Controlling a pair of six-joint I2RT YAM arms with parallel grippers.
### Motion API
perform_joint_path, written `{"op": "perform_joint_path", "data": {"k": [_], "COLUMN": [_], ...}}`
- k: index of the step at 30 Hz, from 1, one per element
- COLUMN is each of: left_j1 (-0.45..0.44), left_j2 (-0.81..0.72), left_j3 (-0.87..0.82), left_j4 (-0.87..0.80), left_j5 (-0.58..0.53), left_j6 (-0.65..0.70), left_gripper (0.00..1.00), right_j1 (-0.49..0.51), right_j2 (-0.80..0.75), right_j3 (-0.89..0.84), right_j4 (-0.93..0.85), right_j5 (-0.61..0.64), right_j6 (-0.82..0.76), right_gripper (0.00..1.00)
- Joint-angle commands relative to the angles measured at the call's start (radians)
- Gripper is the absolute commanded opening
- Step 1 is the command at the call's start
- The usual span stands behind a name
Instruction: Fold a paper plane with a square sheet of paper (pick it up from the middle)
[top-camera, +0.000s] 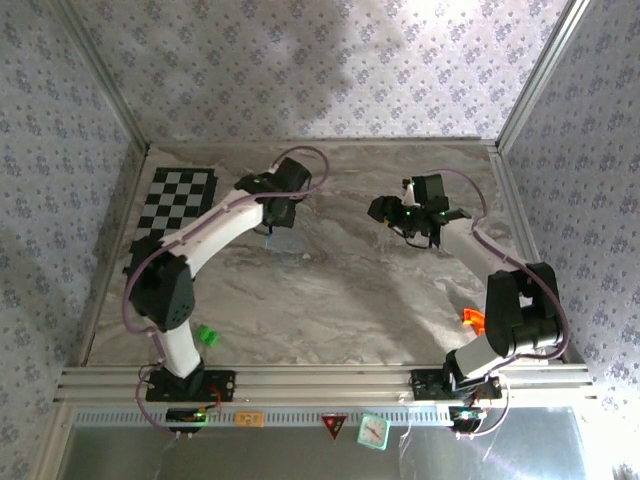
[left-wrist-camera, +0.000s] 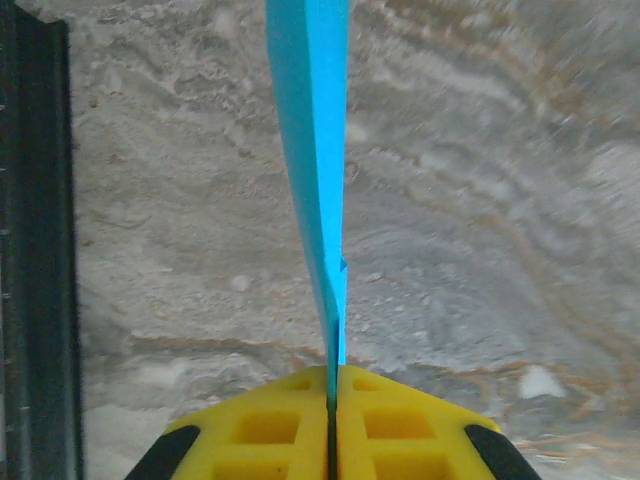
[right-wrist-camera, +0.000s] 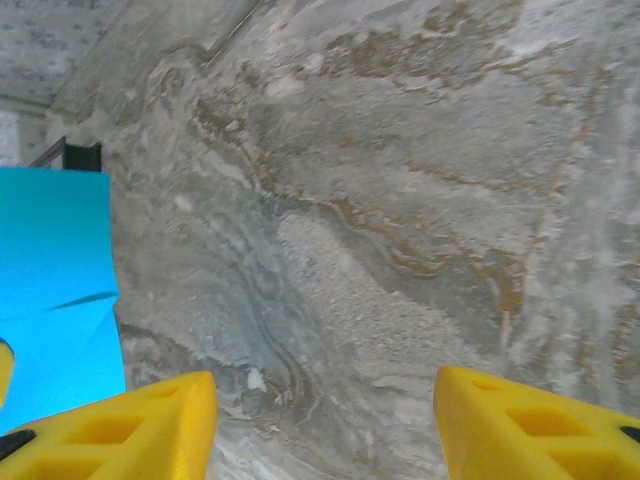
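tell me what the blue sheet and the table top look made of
The blue sheet looks like thin matte paper, judging by its sharp crease and knife-thin edge. The table top has a grey-brown veined marble look with a dull finish; real stone or printed laminate, I cannot tell.

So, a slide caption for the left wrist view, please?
Left end effector shut on the creased cyan paper, seen edge-on over the marbled table.
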Motion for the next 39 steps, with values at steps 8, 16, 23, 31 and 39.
{"op": "perform_joint_path", "data": {"k": [8, 16, 23, 31, 39], "left_j1": [-0.143, -0.161, -0.086, 0.065, 0.223], "left_j2": [0.225, 0.248, 0.116, -0.129, -0.367], "left_j3": [0.134, 0.104, -0.026, -0.305, -0.615], "left_j4": [-0.109, 0.047, 0.240, 0.398, 0.538], "left_j5": [-0.020, 0.253, 0.480, 0.539, 0.567], "left_j6": [-0.079, -0.163, -0.197, -0.302, -0.377], "left_gripper": [0.15, 0.27, 0.52, 0.70, 0.96], "right_j1": [-0.068, -0.080, -0.017, 0.219, 0.399], "right_j2": [-0.104, -0.111, -0.040, 0.145, 0.377], "right_j3": [-0.093, -0.116, -0.058, 0.081, 0.274], "right_j4": [-0.087, -0.099, -0.101, -0.068, -0.092], "right_j5": [0.184, 0.196, 0.134, 0.054, 0.032], "right_j6": [0.059, 0.071, 0.022, -0.009, -0.030], "right_gripper": [0.61, 0.60, 0.53, 0.33, 0.22]}}
